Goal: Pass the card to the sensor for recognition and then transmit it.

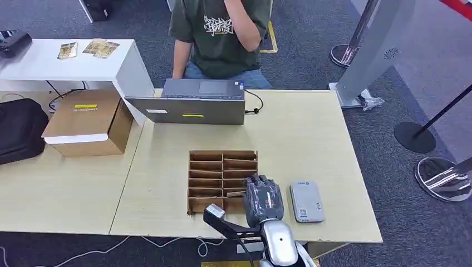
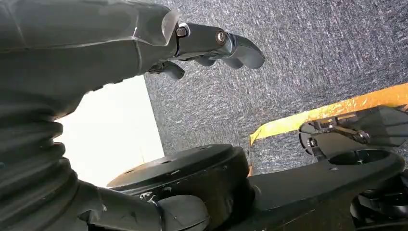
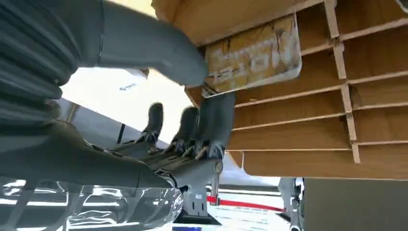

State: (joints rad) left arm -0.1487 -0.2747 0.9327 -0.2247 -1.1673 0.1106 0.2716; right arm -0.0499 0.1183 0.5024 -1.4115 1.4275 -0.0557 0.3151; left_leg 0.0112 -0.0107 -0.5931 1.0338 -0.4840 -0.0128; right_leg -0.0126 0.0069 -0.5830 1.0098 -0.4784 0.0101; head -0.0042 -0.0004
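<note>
head view: a wooden slotted rack (image 1: 222,179) with two columns of shallow compartments lies flat on the pale bench (image 1: 311,139). the right robot hand (image 1: 262,198) rests over the rack's near right compartments, fingers reaching into them; what they hold cannot be made out here. just beside that hand on the right lies the grey sensor (image 1: 306,201), flat on the bench and apart from the rack. beyond the rack stands an open laptop (image 1: 195,103) with a person in a green shirt (image 1: 220,33) seated behind it. to the left sit a cardboard box (image 1: 86,122), a black bag (image 1: 19,129) and a white side table (image 1: 78,61) carrying a few cards (image 1: 89,49).

left wrist view: the left robot hand (image 2: 202,45) hangs above grey carpet (image 2: 298,57) with its fingers extended and nothing in them.

right wrist view: the card (image 3: 252,55), tan and printed, sits partly in one compartment of the rack (image 3: 308,115). the right robot hand (image 3: 192,96) pinches its edge, the thick thumb (image 3: 154,48) on one face and the dark fingers (image 3: 211,120) on the other. the neighbouring compartments seen here hold nothing.
</note>
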